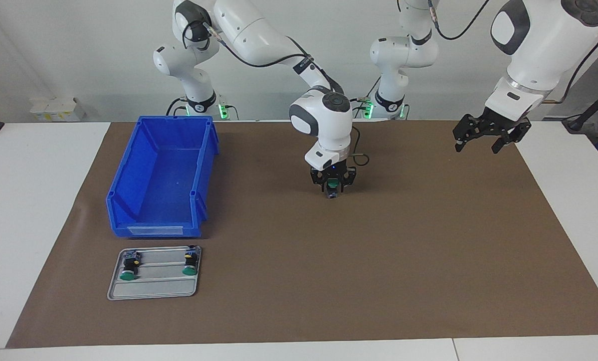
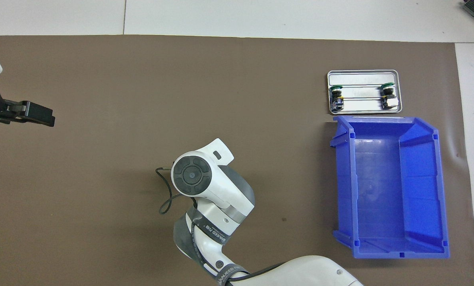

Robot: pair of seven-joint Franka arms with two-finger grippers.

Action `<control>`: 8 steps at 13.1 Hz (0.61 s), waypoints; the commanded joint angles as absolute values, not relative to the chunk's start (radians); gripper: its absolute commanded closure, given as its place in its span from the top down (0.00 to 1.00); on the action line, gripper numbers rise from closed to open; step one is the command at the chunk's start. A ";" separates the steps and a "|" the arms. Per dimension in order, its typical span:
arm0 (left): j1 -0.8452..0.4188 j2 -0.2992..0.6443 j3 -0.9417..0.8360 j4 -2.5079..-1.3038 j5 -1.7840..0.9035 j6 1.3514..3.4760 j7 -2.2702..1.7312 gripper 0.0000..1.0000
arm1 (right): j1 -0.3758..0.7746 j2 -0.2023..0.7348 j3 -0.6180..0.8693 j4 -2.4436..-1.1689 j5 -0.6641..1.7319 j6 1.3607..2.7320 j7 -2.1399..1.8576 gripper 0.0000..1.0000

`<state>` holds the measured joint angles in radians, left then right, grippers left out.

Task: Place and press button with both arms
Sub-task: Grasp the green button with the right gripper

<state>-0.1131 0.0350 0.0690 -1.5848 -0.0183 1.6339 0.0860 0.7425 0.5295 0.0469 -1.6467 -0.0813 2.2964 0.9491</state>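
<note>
Green is showing between the fingers of your right gripper (image 1: 333, 189): the button (image 1: 333, 184) is sitting there, cap facing the camera, base pointing down at the brown mat (image 1: 329, 281). The jaws are standing on either side of its body, low over the middle of the mat; whether they are already clamped on it, and whether the base is touching the mat, you cannot tell from the facing view, and from overhead the right arm's own wrist is hiding both gripper and button.

You are working the picking-up step. Judging from this, the button is being gripped for picking up or is about to be, and pressing is not yet started.

Your left gripper (image 1: 484, 135) is hanging in the air over the left arm's end of the mat, jaws apart, holding nothing, well apart from the button. That arm is waiting.

Two more green-capped buttons (image 1: 128, 265) (image 1: 190, 263) are lying in the grey metal tray (image 1: 153, 291), which is sitting just beside the blue bin (image 1: 161, 173) on the side farther from the robots, toward the right arm's end of the table.

For the next move, you are likely needing the right gripper to close on the button and lift it, while the left gripper waits. Watch that the small base is not tipping as the grip closes.
</note>
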 commanded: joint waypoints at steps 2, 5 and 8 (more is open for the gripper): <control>-0.107 0.008 0.066 -1.620 -0.005 1.661 0.080 0.99 | 0.746 0.531 0.044 -1.635 -0.121 2.295 0.977 0.00; -0.109 0.006 0.066 -1.629 -0.005 1.667 0.087 0.99 | 0.723 0.499 0.046 -1.638 -0.117 2.289 0.973 0.00; -0.110 0.005 0.066 -1.631 -0.005 1.661 0.086 0.99 | 0.661 0.404 0.046 -1.687 -0.117 2.280 0.962 0.00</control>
<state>-0.1128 0.0350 0.0699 -1.5916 -0.0183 1.6406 0.0862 0.7017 0.4823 0.0400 -1.6357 -0.1018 2.2920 0.9501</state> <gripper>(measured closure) 0.009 0.634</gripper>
